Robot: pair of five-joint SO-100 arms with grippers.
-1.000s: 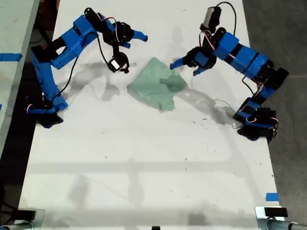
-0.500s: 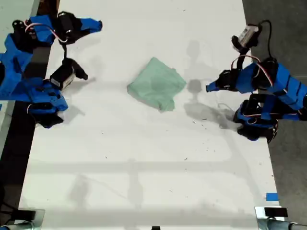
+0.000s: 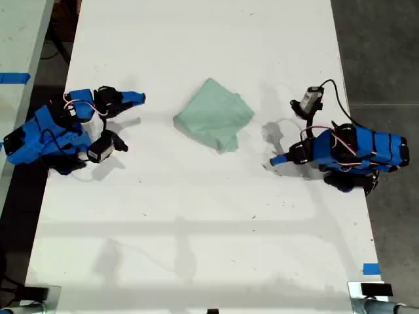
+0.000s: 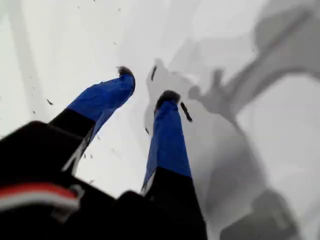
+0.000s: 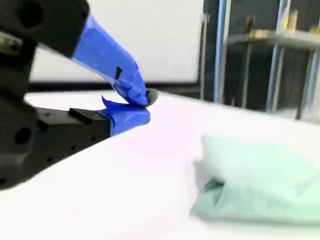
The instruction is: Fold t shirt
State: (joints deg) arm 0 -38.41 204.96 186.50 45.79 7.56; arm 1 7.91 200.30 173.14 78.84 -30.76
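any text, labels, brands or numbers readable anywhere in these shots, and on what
None can be read in any view.
The t shirt is plain mint green, with no print or visible tag.
My first gripper and my second gripper carry no legible marking.
The blue tape pieces at the table edges are blank.

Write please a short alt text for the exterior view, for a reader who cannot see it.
A folded mint-green t shirt lies on a white table, seen from above. Two blue robot arms sit folded back at the view's left and right sides, neither touching the shirt.
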